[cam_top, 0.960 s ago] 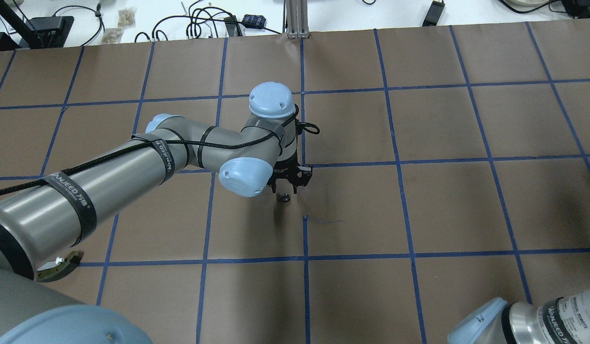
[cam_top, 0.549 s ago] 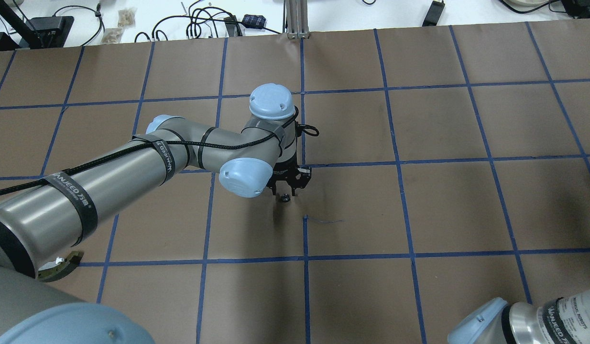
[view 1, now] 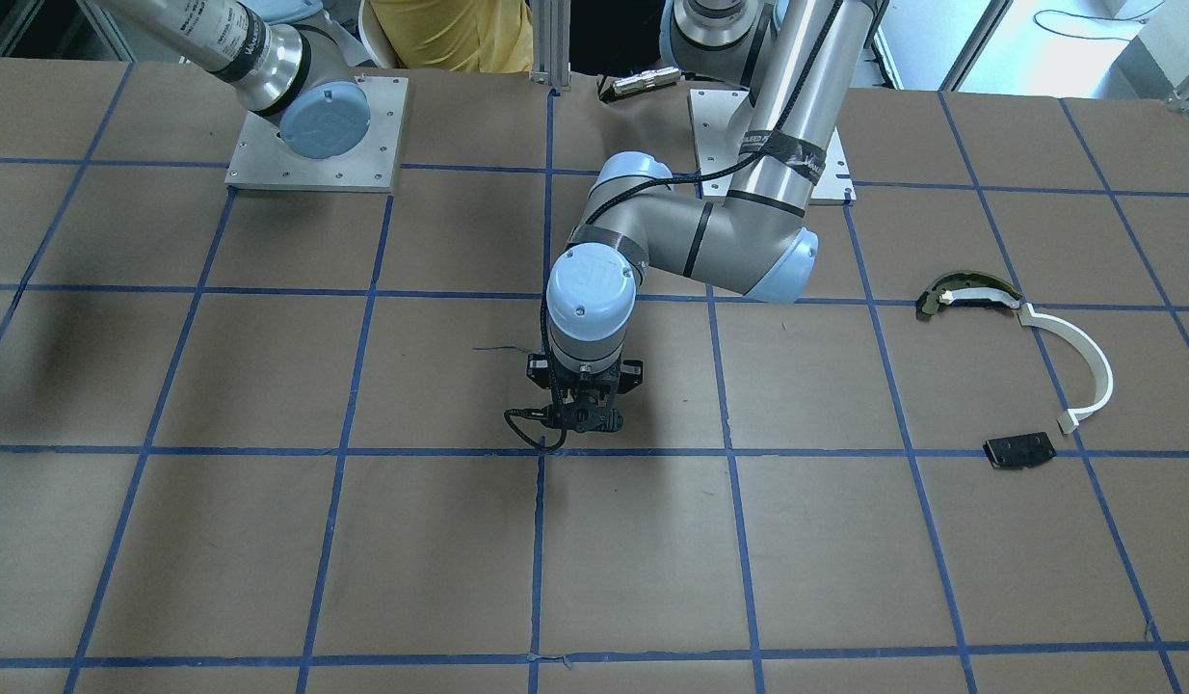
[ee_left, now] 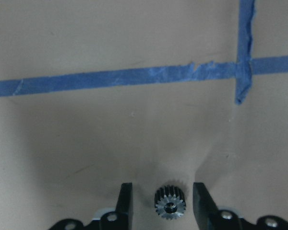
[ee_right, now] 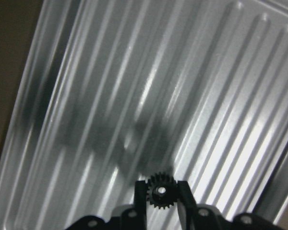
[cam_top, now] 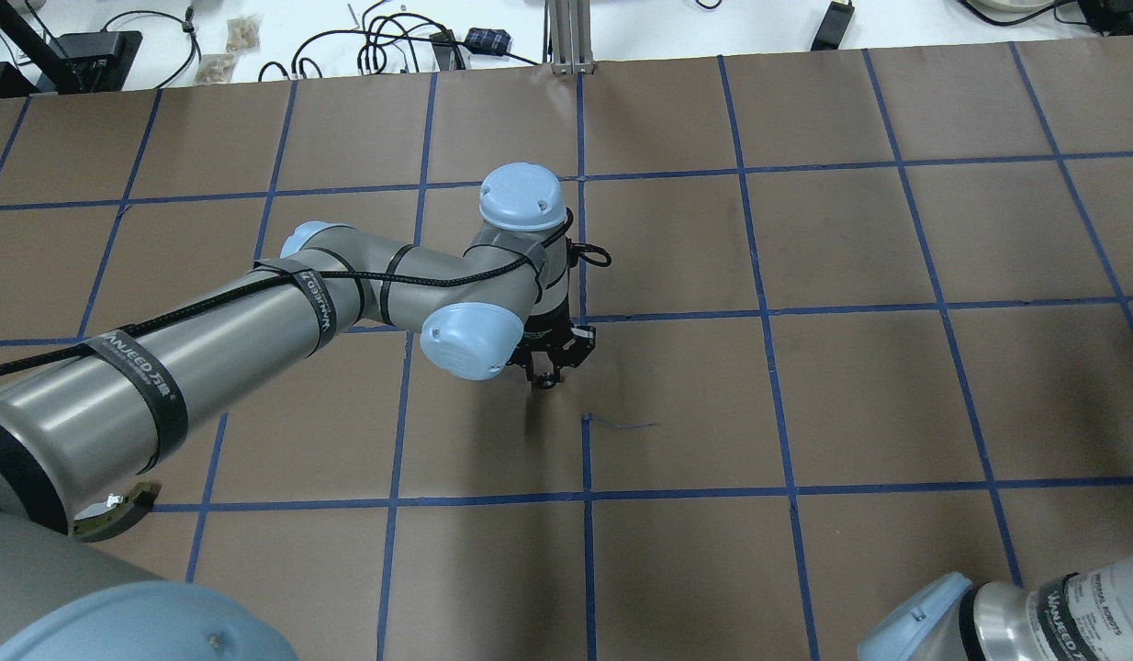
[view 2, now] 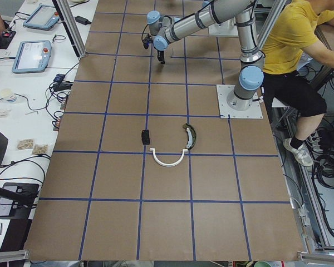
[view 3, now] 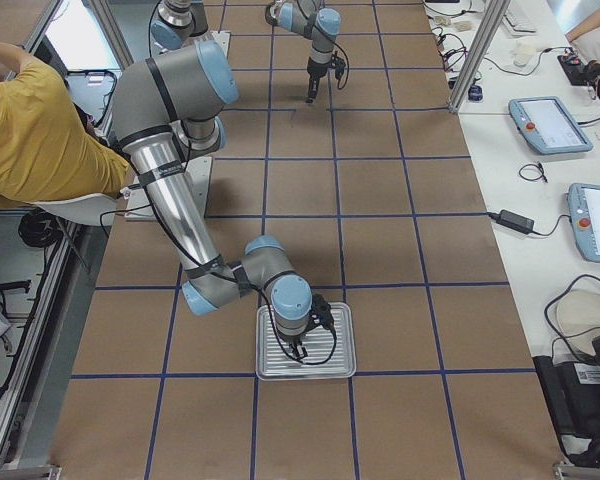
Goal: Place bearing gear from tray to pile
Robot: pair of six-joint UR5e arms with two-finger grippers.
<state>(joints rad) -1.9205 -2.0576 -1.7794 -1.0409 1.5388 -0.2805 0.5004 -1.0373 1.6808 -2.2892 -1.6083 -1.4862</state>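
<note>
My left gripper (ee_left: 163,191) is open at the table's middle (cam_top: 548,376), its fingers (ee_left: 126,199) standing either side of a small dark gear (ee_left: 170,202) that lies on the brown paper, with gaps on both sides. My right gripper (ee_right: 161,184) is shut on a second gear (ee_right: 159,190) over the ribbed metal tray (ee_right: 86,96), which sits at the table's right end (view 3: 270,370). The pile lies off to my left: a dark curved piece (view 1: 965,294), a white arc strip (view 1: 1086,366) and a flat black plate (view 1: 1018,450).
Brown paper with a blue tape grid (cam_top: 768,312) covers the table. Cables and small devices (cam_top: 392,41) lie beyond the far edge. A person in a yellow shirt (view 2: 292,33) sits behind the robot's base. Tablets (view 3: 550,125) rest on the side bench.
My left gripper has sunk toward the paper, so its fingers now flank the small gear. The gear has stayed in place.
</note>
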